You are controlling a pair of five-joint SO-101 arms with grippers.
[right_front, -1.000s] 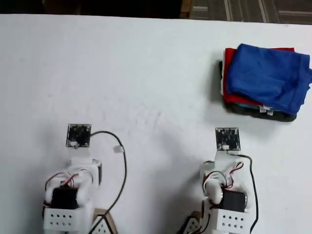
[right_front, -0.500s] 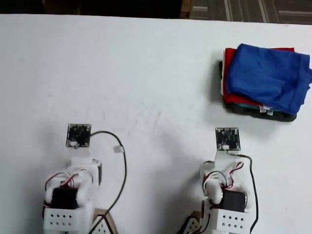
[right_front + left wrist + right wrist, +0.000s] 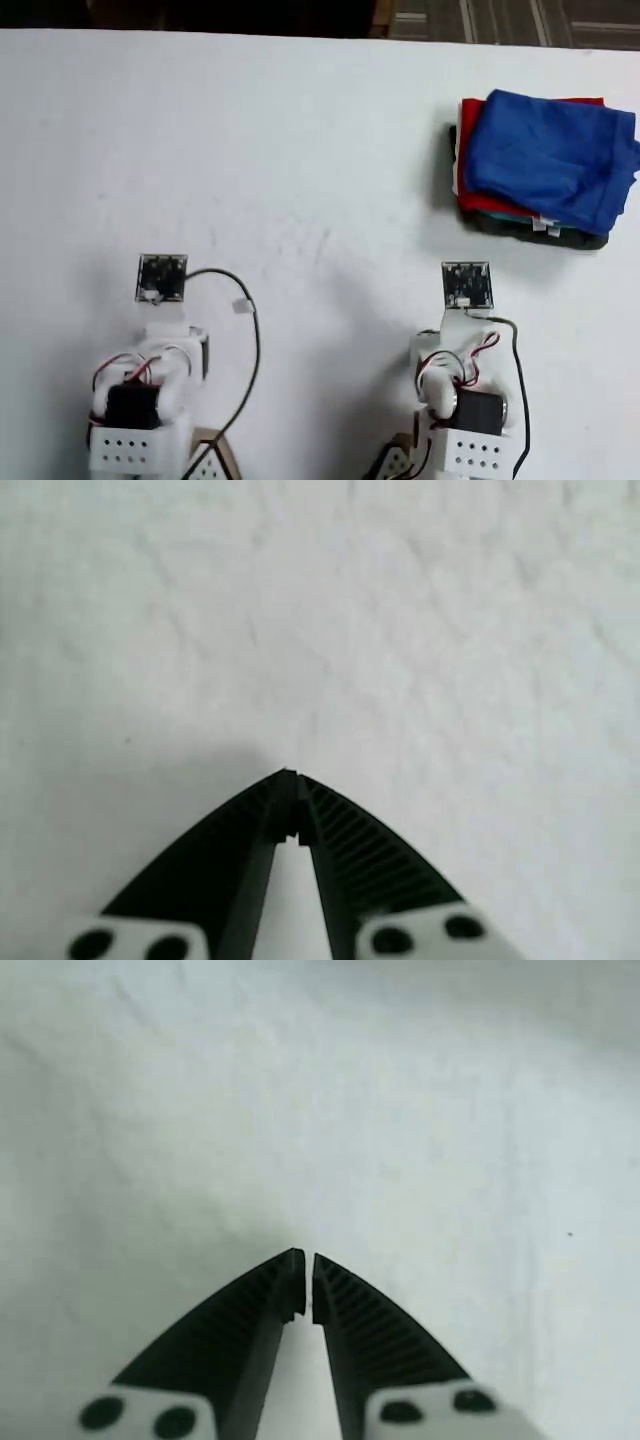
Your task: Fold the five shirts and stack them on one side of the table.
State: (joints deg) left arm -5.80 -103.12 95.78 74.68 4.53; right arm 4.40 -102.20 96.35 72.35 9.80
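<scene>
The pile of shirts [image 3: 545, 165] sits on the far right side of the white table [image 3: 250, 150], well apart from both arms. A blue shirt [image 3: 550, 150] is on top, folded. Under it a red shirt [image 3: 478, 200] peeks out, a thin white edge [image 3: 457, 165] shows at the side, and a dark shirt [image 3: 545, 238] is at the very bottom. I cannot count all 5 layers for sure, but no shirt lies anywhere else on the table, so I think they are all in the pile. Nothing has changed in the last second: the pile looks the same as before, and the 2 arms have not moved. One arm [image 3: 140, 395] is tucked back at the near edge, and the other arm [image 3: 462, 395] is tucked back beside it, closer to the pile. The left gripper [image 3: 290, 780] is closed with its black tips touching, and it has nothing in it; below it is only bare table. The right gripper [image 3: 308, 1260] is closed too, with just a thin slit between its tips, and it also has nothing in it. With everything this quiet, the job looks finished: the shirts are folded and stacked on 1 side, and the arms seem to be resting.
</scene>
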